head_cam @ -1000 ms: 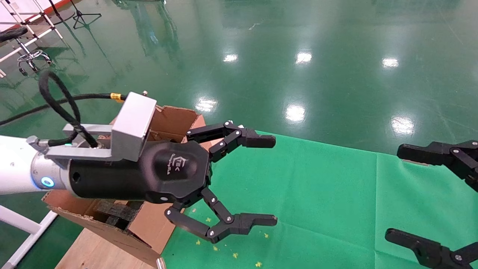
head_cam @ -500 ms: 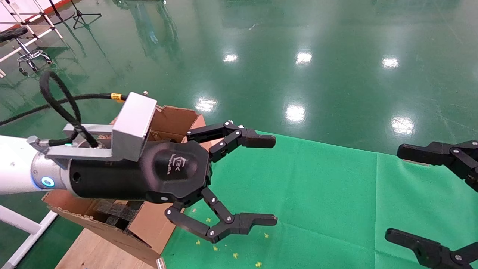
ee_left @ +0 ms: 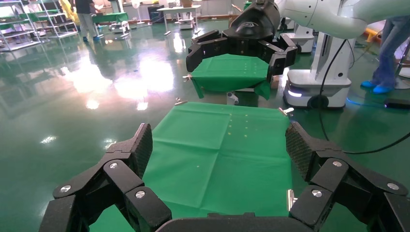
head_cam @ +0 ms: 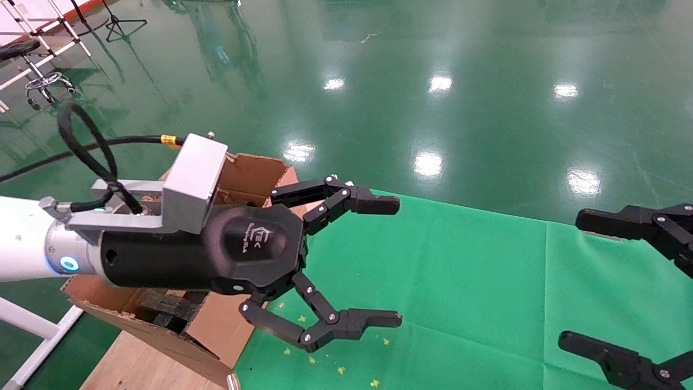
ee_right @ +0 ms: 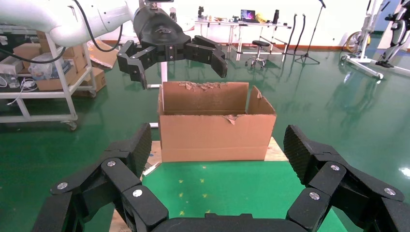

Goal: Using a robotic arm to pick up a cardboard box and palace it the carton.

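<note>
My left gripper [head_cam: 399,261] hangs open and empty over the left edge of the green cloth [head_cam: 460,281], on the white arm with a silver camera block. The carton [head_cam: 246,173] stands just behind and under that wrist, its flaps torn, with dark foam blocks [head_cam: 168,306] inside. In the right wrist view the carton [ee_right: 212,135] sits at the cloth's far end, with the left gripper [ee_right: 183,72] above it. My right gripper [head_cam: 571,279] is open at the right edge, nothing between its fingers. The cardboard box is in view.
A wooden board [head_cam: 141,368] lies under the carton. A white frame [head_cam: 32,325] stands low at the left. A stool and stands [head_cam: 38,81] are on the glossy floor far left. Another table and a robot base [ee_left: 319,82] lie beyond the cloth.
</note>
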`<state>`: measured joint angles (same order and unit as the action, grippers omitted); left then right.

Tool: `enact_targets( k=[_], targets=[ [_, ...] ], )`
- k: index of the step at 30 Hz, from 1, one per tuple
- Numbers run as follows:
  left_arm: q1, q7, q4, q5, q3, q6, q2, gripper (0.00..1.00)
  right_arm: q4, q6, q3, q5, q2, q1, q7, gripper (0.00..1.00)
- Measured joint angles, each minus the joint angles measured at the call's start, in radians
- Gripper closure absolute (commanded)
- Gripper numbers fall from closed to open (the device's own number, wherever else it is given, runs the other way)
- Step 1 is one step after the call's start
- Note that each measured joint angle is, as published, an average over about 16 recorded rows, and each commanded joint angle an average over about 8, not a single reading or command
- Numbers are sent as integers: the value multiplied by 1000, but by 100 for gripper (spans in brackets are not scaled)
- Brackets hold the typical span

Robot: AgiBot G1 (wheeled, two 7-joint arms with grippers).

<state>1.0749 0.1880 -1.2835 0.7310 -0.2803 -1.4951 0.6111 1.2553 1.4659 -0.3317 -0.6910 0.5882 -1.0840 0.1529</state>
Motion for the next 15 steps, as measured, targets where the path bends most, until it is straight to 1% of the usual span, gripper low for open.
enact_targets(
  k=[15],
  targets=[
    [0, 0, 0, 0, 0, 0, 0, 0, 0, 0, 0, 0, 0, 0, 0, 0]
  ],
)
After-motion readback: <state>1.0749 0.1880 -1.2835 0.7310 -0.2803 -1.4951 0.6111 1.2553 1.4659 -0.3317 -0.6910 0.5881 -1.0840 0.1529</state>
